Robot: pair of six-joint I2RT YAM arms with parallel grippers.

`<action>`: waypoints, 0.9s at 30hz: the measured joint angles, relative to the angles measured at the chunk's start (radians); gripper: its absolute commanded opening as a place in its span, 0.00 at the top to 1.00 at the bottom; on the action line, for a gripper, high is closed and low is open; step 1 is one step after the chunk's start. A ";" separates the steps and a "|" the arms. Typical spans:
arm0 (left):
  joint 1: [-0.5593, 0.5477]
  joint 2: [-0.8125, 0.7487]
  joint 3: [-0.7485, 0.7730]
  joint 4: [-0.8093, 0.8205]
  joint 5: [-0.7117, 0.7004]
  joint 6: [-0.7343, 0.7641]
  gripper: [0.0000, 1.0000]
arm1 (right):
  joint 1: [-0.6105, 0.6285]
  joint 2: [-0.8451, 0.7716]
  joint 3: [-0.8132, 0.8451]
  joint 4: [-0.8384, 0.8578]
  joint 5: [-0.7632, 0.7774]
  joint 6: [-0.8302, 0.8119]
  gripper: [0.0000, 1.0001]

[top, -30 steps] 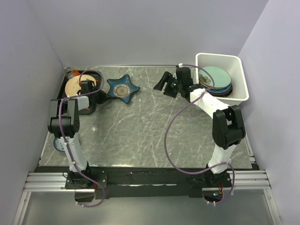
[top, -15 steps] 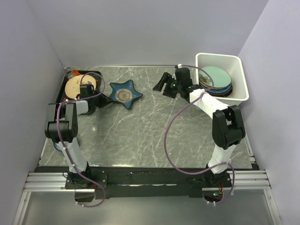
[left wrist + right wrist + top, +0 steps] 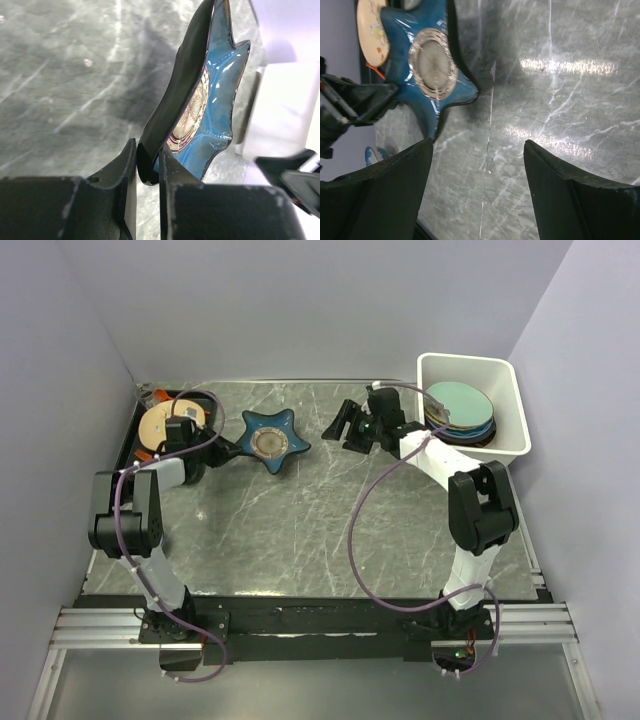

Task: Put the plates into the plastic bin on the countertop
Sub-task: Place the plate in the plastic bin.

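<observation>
My left gripper is shut on one arm of a blue star-shaped plate with a pale round centre, holding it roughly level just above the countertop. In the left wrist view the plate is between my closed fingers. My right gripper is open and empty, just right of the star plate; its wrist view shows the plate ahead of the spread fingers. The white plastic bin at the back right holds stacked plates, teal on top.
A flat black tray at the back left holds a cream and orange plate. A small blue and white object lies near the left edge. Grey walls close the back and sides.
My left gripper has lifted the star plate a little. My right gripper has barely moved, staying open.
</observation>
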 measured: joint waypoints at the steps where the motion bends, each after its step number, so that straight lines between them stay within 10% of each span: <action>1: 0.000 -0.008 0.000 0.002 0.008 0.000 0.99 | 0.001 0.005 0.001 -0.003 -0.002 -0.002 0.20; 27: -0.026 -0.075 0.001 0.001 0.156 0.000 0.99 | 0.066 0.089 0.047 -0.010 -0.038 -0.002 0.24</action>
